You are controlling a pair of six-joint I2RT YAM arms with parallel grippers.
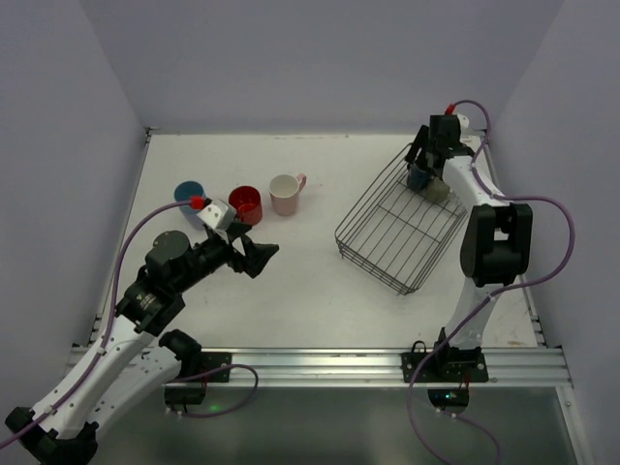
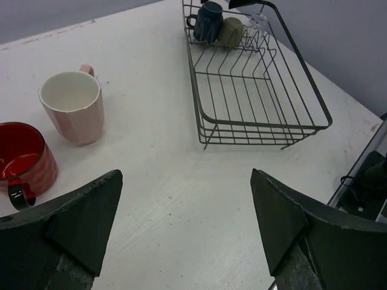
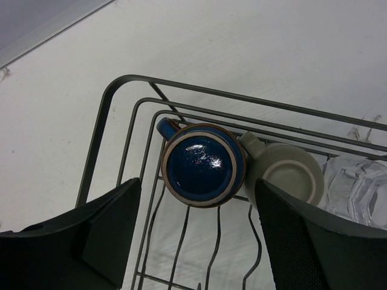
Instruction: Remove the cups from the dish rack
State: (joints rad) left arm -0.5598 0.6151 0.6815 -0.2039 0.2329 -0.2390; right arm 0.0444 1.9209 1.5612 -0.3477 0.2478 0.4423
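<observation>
Right wrist: right gripper (image 3: 199,235) spread wide over dark blue mug (image 3: 202,163) in black wire dish rack (image 3: 103,121). Left gripper (image 2: 184,223) spread, empty.

Light falls soft and even from above; the white table (image 1: 291,281) glows almost washed out, and the dish rack (image 1: 341,237) throws only a faint shadow. From my right wrist, white glare dapples the glossy base of the dark blue cup (image 3: 202,163). My own fingers (image 3: 91,241) sit dark and slightly soft along the bottom of both wrist views, while the middle stays sharp
</observation>
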